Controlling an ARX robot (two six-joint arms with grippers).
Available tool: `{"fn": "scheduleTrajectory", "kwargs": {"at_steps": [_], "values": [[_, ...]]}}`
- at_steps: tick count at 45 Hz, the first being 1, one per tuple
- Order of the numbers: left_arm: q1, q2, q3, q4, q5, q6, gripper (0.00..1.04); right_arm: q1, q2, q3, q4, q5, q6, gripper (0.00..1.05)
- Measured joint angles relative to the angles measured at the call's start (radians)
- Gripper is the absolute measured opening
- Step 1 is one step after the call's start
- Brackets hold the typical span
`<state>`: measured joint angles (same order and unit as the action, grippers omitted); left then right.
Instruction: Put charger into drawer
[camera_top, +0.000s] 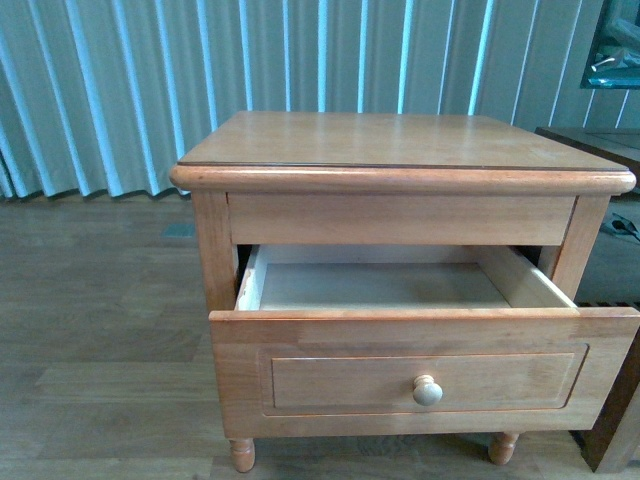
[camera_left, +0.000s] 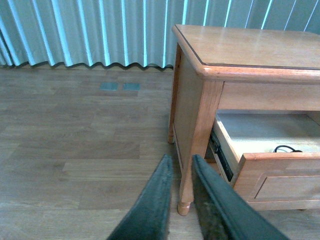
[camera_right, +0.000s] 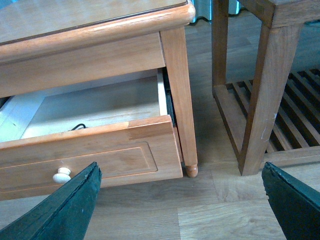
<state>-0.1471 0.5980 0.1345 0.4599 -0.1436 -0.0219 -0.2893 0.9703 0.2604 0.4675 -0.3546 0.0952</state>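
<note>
The drawer (camera_top: 330, 380) of the honey-wood nightstand (camera_top: 400, 140) stands pulled out, its round pale knob (camera_top: 427, 390) facing me. Of the charger I see only a loop of thin black cable (camera_left: 287, 149) lying inside the drawer just behind its front panel, also showing as a cable loop (camera_right: 77, 127) in the right wrist view; its white block is hidden. My left gripper (camera_left: 181, 167) is shut and empty, held up in front of the nightstand's left side. My right gripper (camera_right: 180, 170) is open and empty, off the drawer's right corner. Neither arm shows in the front view.
A darker wooden side table (camera_right: 260, 100) with a slatted lower shelf (camera_right: 300, 115) stands close on the nightstand's right. Pale pleated curtains (camera_top: 120, 90) hang behind. Wood-plank floor (camera_left: 75, 150) stretches to the left of the nightstand.
</note>
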Motion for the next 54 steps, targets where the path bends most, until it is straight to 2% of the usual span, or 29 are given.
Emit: {"fn": "scheduleTrajectory", "kwargs": {"at_steps": [3, 5, 9, 13, 48, 52, 54], "values": [[0.022, -0.04, -0.022, -0.017, 0.023, 0.002, 0.04, 0.0, 0.0, 0.0, 0.0, 0.0, 0.0, 0.96], [0.035, -0.068, -0.036, -0.031, 0.037, 0.006, 0.04, 0.0, 0.0, 0.0, 0.0, 0.0, 0.0, 0.96], [0.108, -0.11, -0.055, -0.058, 0.13, 0.011, 0.04, 0.0, 0.0, 0.0, 0.0, 0.0, 0.0, 0.96], [0.142, -0.147, -0.066, -0.078, 0.135, 0.013, 0.04, 0.0, 0.0, 0.0, 0.0, 0.0, 0.0, 0.96], [0.145, -0.43, -0.123, -0.288, 0.143, 0.015, 0.04, 0.0, 0.0, 0.0, 0.0, 0.0, 0.0, 0.96], [0.145, -0.536, -0.123, -0.428, 0.145, 0.015, 0.04, 0.0, 0.0, 0.0, 0.0, 0.0, 0.0, 0.96], [0.145, -0.574, -0.123, -0.45, 0.144, 0.015, 0.04, 0.0, 0.0, 0.0, 0.0, 0.001, 0.0, 0.96]]}}
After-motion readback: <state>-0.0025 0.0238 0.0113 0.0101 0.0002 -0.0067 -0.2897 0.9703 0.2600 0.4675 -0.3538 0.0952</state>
